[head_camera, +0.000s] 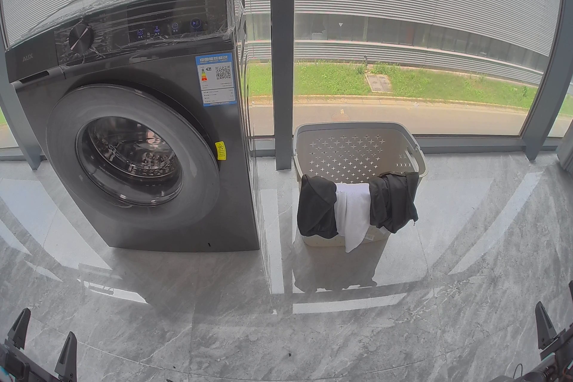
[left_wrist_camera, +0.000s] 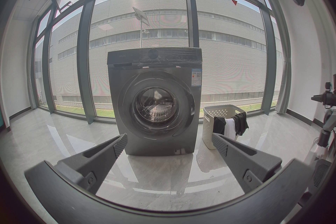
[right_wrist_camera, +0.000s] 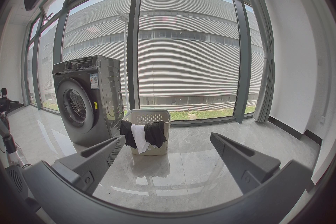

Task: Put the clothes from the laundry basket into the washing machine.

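Not begun — clothes on laundry basket beside shut washing machine; my left gripper and right gripper wide, empty.

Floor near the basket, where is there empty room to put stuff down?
The wide floor in front of the washing machine and laundry basket is bare, and so is the stretch between the basket and the right-hand window frame. Between machine and basket there is only a narrow strip. The basket's front rim is crowded with draped clothes.

Marble floor: washing machine, laundry basket
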